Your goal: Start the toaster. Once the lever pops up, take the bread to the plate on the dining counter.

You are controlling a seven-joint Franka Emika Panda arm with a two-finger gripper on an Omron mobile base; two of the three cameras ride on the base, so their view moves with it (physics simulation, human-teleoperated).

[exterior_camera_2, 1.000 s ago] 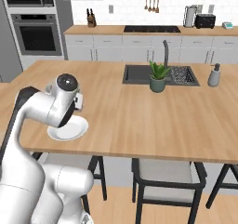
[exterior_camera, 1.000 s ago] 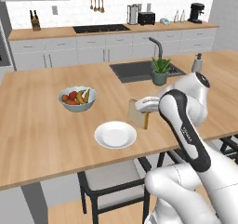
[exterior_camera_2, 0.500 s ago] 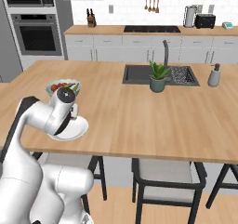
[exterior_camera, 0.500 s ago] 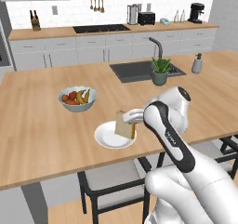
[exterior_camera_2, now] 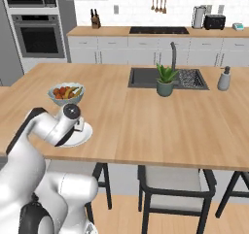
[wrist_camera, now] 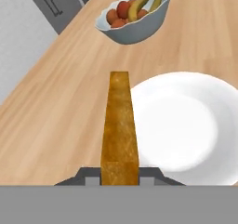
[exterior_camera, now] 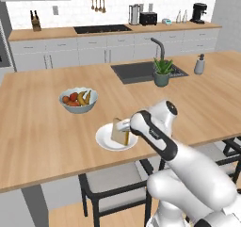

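One slice of bread (exterior_camera: 120, 131), upright on its edge, over the near side of the plate (exterior_camera: 104, 141); lower edge down at the plate, contact not clear. Pinched in the gripper (exterior_camera: 125, 127), fingers closed on its two faces, seen edge-on in the hand view (wrist_camera: 120, 125) with the golden crust running up from between the tips. Plate (wrist_camera: 186, 125) white and round, on the counter (exterior_camera: 42, 136), to the right of the bread in the hand view and bare across its face. Partly hidden behind the arm in the right base view (exterior_camera_2: 82, 134).

Just beyond the plate, a bowl (exterior_camera: 78, 100) of fruit, near but apart from it; also at the top of the hand view (wrist_camera: 135, 14), with banana and red fruit inside. Farther along the counter, a dark inset sink (exterior_camera: 141, 71) with tap, a potted plant (exterior_camera: 162, 72) at its near edge, and a soap bottle (exterior_camera: 199, 64) beyond that.

On the far worktop against the wall, the black toaster (exterior_camera: 148, 18), well apart from everything on the counter, beside a steel kettle (exterior_camera: 134, 14); slots and lever too small to make out.
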